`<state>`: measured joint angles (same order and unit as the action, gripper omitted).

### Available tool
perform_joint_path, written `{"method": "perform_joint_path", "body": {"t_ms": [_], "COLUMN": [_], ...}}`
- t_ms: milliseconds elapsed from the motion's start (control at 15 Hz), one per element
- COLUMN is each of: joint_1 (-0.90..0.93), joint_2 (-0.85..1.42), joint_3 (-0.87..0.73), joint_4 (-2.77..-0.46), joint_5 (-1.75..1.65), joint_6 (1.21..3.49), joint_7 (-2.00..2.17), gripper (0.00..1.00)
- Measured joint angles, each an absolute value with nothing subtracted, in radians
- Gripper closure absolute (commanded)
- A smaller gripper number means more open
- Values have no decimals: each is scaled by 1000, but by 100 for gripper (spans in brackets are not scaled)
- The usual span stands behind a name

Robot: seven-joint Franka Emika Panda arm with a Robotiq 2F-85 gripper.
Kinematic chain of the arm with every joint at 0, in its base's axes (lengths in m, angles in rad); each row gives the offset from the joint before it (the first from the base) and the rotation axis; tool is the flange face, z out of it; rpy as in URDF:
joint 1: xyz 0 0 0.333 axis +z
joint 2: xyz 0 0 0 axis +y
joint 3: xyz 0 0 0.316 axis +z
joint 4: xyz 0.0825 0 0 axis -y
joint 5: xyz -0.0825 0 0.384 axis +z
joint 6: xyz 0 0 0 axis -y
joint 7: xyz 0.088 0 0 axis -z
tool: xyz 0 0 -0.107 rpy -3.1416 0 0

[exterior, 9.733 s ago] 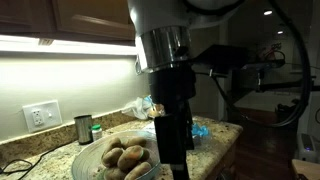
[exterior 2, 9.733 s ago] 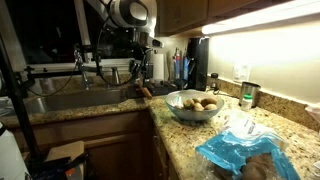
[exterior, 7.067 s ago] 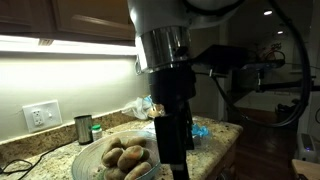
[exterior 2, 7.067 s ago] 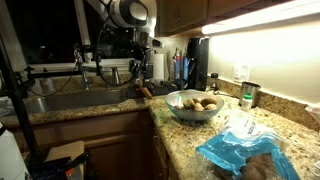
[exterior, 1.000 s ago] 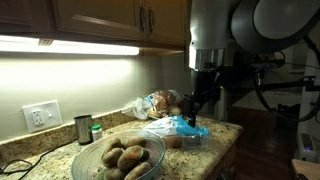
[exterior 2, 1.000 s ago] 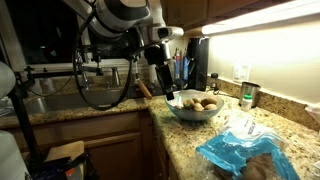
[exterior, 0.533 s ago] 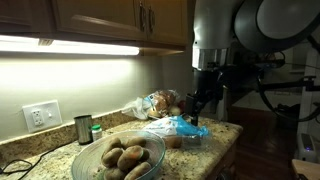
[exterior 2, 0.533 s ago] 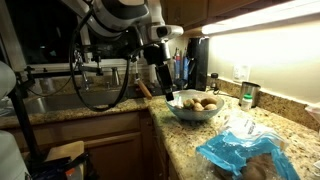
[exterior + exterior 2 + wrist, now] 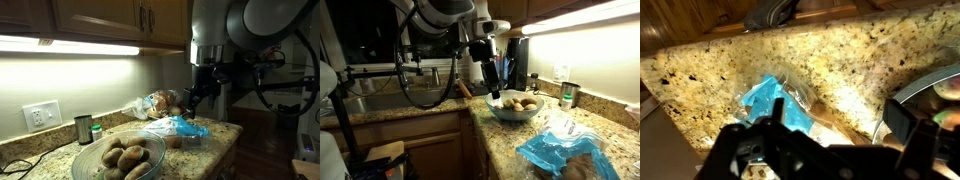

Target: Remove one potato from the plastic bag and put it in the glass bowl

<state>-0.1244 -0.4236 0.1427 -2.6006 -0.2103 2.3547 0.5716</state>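
Observation:
The glass bowl [image 9: 150,152] [image 9: 500,110] stands on the granite counter and holds several potatoes [image 9: 118,158] [image 9: 523,103]. Its rim shows at the right of the wrist view [image 9: 908,88]. The plastic bag [image 9: 176,127] [image 9: 552,152] [image 9: 764,98] is clear with blue print and lies flat on the counter, with potatoes [image 9: 576,168] inside. My gripper [image 9: 197,101] [image 9: 493,86] [image 9: 838,128] is open and empty. It hangs in the air above the counter, near the bag and bowl, touching neither.
A metal cup [image 9: 83,129] [image 9: 567,95] and a small green-capped jar [image 9: 96,130] stand by the wall. A bag of bread [image 9: 156,102] lies behind the plastic bag. A sink [image 9: 390,100] and faucet are beside the counter. Cabinets hang overhead.
Over ten seconds the arm swung from near the sink toward the bowl and bag. In the last second the gripper shifted slightly further that way, still open and empty.

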Motion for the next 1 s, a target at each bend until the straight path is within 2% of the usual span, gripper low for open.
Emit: {"method": "perform_joint_path", "body": {"t_ms": [600,1000], "joint_1": [-236,-253], "joint_2": [-411,-346], "joint_3": [23,-86], "joint_4": [-2575,-2534], "joint_5": [-211,-200], "joint_6": [2347,2339], "joint_7": [533,320], "gripper": [0,0]}}
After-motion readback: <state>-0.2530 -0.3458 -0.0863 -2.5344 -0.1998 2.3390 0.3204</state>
